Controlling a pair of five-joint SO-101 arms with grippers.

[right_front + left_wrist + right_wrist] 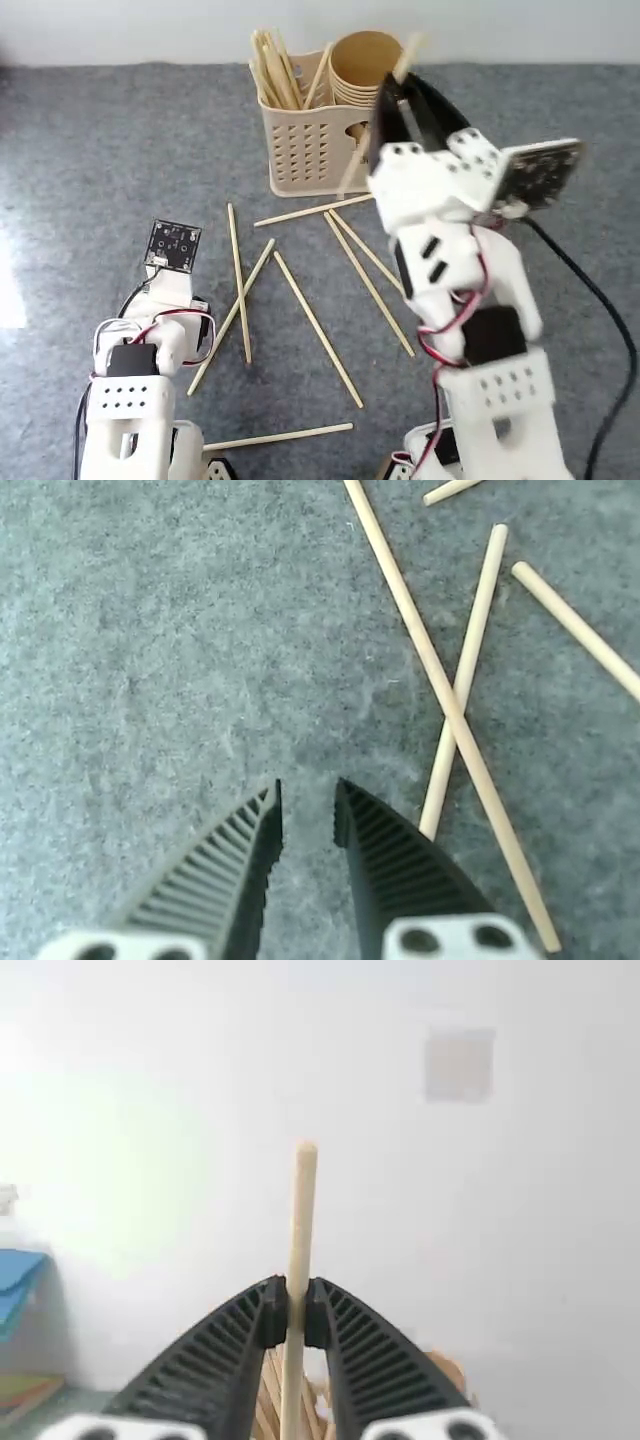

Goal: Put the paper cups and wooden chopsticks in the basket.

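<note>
Grey carpet [100,150] strewn with chopsticks [318,328]; right tool [296,1315] grips chopstick [303,1210] above basket [300,150].

A grey felt-covered table [90,150] carries a beige basket [300,160] at twelve o'clock, loose chopsticks [318,315] crisscrossed around the centre, and another chopstick [278,436] at six o'clock.
</note>
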